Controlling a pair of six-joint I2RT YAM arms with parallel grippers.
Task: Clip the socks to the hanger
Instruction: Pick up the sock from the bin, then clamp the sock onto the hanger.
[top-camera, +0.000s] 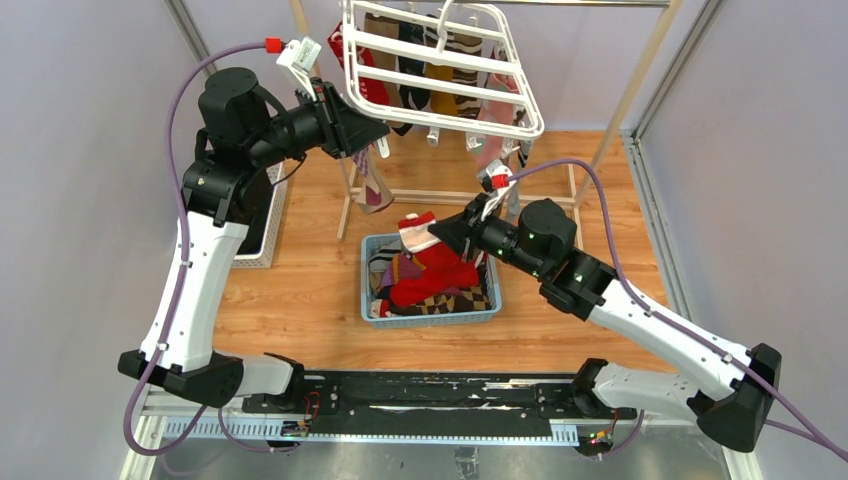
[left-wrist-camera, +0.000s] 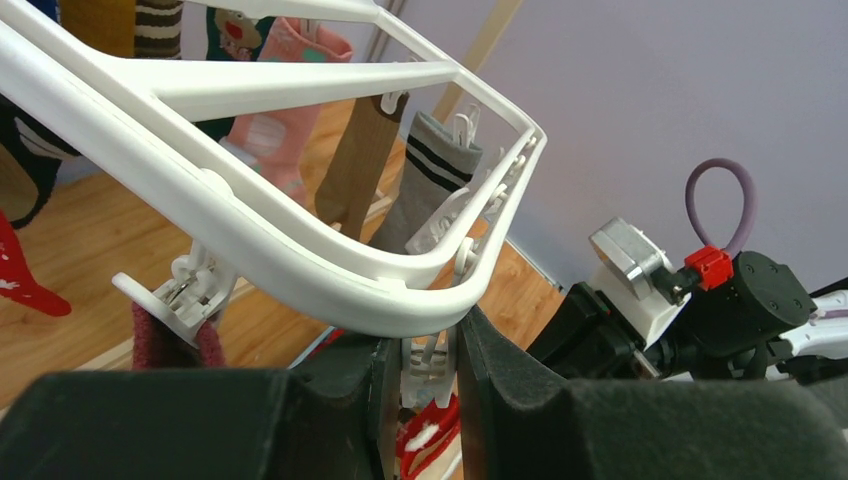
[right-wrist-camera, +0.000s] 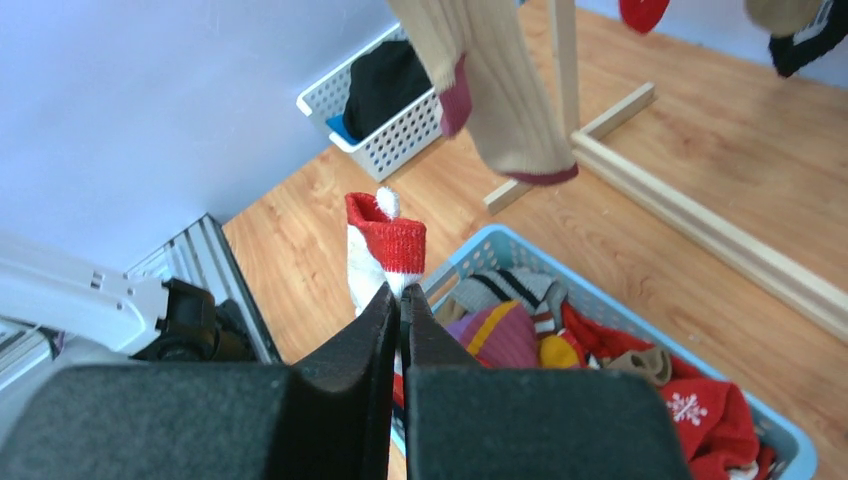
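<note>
No legible text, apparently

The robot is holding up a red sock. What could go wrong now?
The right gripper pinches only a small bit of the red sock, so it might drop toward the blue basket. The left gripper holds one small clip at the hanger corner; if the hanger swings, the sock could miss it.

Glossy smooth plastic hanger (left-wrist-camera: 280, 245), soft knit sock (right-wrist-camera: 387, 241)
</note>
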